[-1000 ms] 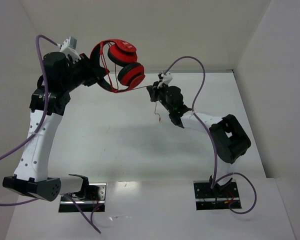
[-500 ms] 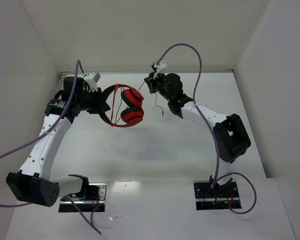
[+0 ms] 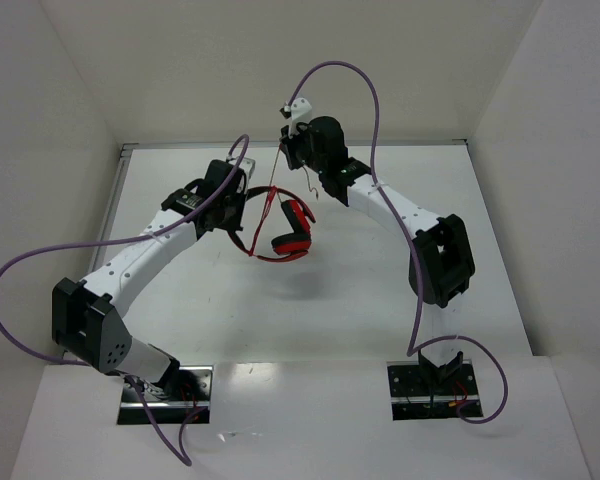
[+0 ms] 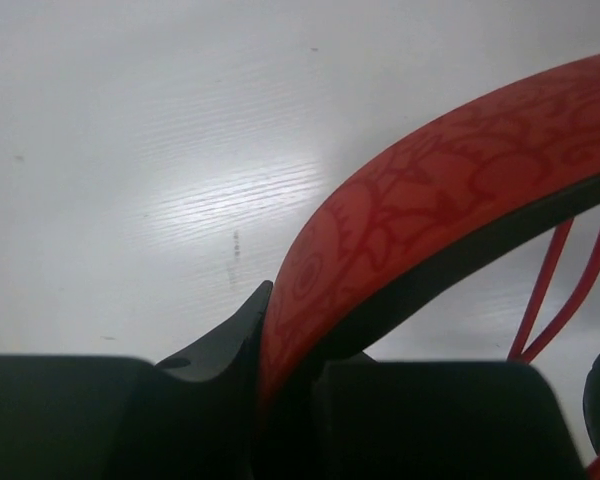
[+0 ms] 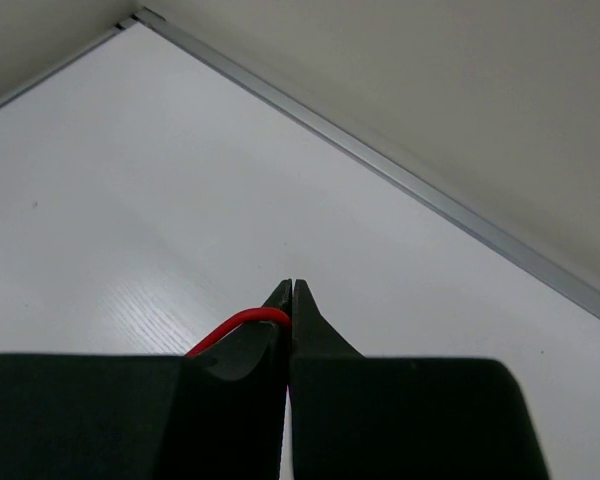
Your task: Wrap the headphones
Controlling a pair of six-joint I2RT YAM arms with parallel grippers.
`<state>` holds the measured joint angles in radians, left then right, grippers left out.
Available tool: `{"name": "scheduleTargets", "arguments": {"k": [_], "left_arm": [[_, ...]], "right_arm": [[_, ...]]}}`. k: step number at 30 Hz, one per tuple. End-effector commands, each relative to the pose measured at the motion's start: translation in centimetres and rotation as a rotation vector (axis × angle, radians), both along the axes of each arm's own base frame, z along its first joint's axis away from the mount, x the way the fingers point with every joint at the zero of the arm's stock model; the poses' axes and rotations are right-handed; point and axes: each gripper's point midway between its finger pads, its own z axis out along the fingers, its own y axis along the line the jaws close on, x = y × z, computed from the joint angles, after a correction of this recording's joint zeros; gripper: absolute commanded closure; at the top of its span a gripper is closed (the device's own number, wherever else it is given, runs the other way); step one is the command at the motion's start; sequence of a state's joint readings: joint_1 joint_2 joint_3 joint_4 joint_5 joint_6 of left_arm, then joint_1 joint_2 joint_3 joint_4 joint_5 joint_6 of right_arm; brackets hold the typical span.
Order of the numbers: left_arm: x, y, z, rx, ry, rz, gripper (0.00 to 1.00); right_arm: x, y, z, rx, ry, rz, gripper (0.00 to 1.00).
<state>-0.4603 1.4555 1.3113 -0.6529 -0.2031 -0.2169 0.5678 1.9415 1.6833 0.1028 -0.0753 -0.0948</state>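
Aloft, left pincer (image 3: 238,212) tight on headphones (image 3: 299,215) band, right pincer (image 5: 291,292) tight on cord (image 5: 242,321).

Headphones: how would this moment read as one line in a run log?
left end effector: shut on headphones band | right end effector: shut on cord | wrap: unfinished

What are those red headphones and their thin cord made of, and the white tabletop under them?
The headphones look like matte plastic or printed fabric on the band: darker red floral pattern, little shine. The cord looks like smooth rubbery plastic, curving freely. The table looks like white laminate: faint wood-like grain, soft sheen.
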Motion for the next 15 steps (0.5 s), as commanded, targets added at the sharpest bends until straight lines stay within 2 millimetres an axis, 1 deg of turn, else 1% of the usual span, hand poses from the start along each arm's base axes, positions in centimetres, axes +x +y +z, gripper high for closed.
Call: {"name": "scheduleTargets", "arguments": {"k": [1,3,4,5,7,8,9,10,11,12,13,14,15], "left_arm": [[-3.1,3.9,-1.8,0.227,0.111,0.02,1.0],[-2.8,4.6,-2.0,0.256,0.105,0.064,1.0],[-2.7,4.9,-2.2,0.272,0.108,0.083,1.0],[-2.5,5.2,-2.4,0.287,0.1,0.095,1.0],[-2.0,5.5,-2.9,0.309,0.097,0.129,1.0],[-2.1,5.9,-3.0,0.329,0.096,0.14,1.0],[-1.7,6.0,-3.2,0.342,0.087,0.151,1.0],[-1.6,6.1,-3.8,0.348,0.093,0.163,1.0],[-1.0,6.4,-3.4,0.36,0.061,0.185,1.0],[-0.6,6.4,-3.7,0.366,0.056,0.19,1.0],[-0.4,6.4,-4.5,0.379,0.065,0.203,1.0],[0.0,6.9,-4.5,0.407,0.049,0.225,1.0],[0.6,6.9,-4.5,0.406,0.026,0.251,1.0]], "right_arm": [[3.8,-4.7,8.7,0.066,-0.201,-0.221,1.0],[3.9,-5.2,9.1,0.041,-0.208,-0.245,1.0],[3.5,-5.4,10.1,0.039,-0.206,-0.245,1.0],[3.5,-5.5,10.1,0.035,-0.2,-0.245,1.0],[2.4,-5.8,11.3,0.042,-0.189,-0.235,1.0],[2.1,-5.8,11.5,0.038,-0.182,-0.225,1.0],[1.5,-5.9,12.1,0.049,-0.178,-0.215,1.0],[1.2,-5.9,12.2,0.046,-0.173,-0.205,1.0],[1.0,-5.9,11.6,0.039,-0.147,-0.205,1.0],[0.6,-5.9,12.0,0.05,-0.142,-0.195,1.0],[0.1,-5.9,12.3,0.049,-0.139,-0.183,1.0],[-0.1,-5.9,11.4,0.044,-0.1,-0.184,1.0],[-0.6,-5.8,11.6,0.055,-0.084,-0.17,1.0]]}}
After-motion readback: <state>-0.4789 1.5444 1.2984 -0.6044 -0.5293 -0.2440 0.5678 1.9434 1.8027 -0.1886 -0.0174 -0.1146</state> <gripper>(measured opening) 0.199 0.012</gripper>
